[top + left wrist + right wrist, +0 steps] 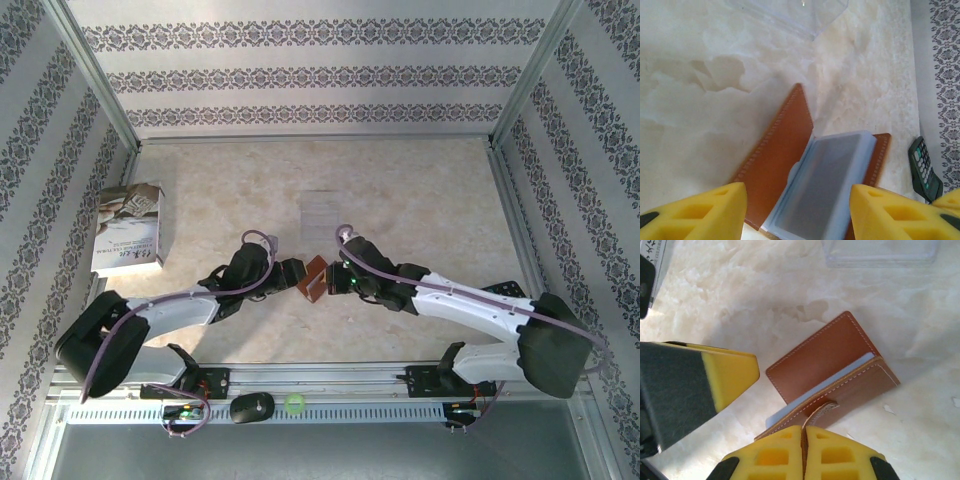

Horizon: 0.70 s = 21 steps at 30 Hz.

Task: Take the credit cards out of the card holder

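Note:
The reddish-brown card holder [314, 281] is held part-open above mid-table between both arms. My right gripper [803, 432] is shut on its snap tab, holding the card holder up off the table with both covers raised. In the left wrist view the card holder [775, 160] shows its stack of frosted grey-blue sleeves [830, 185]. My left gripper [797, 200] is open, one yellow finger on each side of the sleeves and neither touching them. The credit cards are hidden inside the sleeves. The left gripper [293, 275] and right gripper [333, 282] nearly meet.
A clear plastic box [322, 212] lies just beyond the card holder. A white-grey printed booklet [130, 230] sits at the far left by the wall. A dark keypad-like object [925, 170] shows at the right edge of the left wrist view. Patterned walls enclose three sides.

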{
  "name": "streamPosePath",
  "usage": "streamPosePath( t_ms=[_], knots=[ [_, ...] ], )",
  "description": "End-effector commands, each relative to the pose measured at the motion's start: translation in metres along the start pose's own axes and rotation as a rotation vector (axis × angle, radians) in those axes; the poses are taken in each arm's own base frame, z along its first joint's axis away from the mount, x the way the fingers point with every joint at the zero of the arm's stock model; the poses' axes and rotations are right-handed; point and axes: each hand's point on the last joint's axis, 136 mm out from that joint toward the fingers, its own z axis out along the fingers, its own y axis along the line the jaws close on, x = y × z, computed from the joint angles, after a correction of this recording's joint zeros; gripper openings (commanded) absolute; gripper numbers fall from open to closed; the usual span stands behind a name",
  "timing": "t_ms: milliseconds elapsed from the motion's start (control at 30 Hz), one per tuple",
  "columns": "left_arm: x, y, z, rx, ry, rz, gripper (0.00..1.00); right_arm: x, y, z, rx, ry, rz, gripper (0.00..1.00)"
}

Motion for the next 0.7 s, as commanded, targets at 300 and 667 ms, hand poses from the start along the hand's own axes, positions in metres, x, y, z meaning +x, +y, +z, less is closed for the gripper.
streamPosePath(
  t_ms=[300,667],
  knots=[
    [-0.012,-0.007,-0.017,-0.048,-0.014,0.130,0.60,0.007,-0.043,-0.006,0.199,0.029,-0.009,0.00],
    [-0.003,-0.004,0.003,-0.032,0.052,0.127,0.59,0.006,-0.131,0.020,0.428,0.072,0.062,0.00]
  ],
)
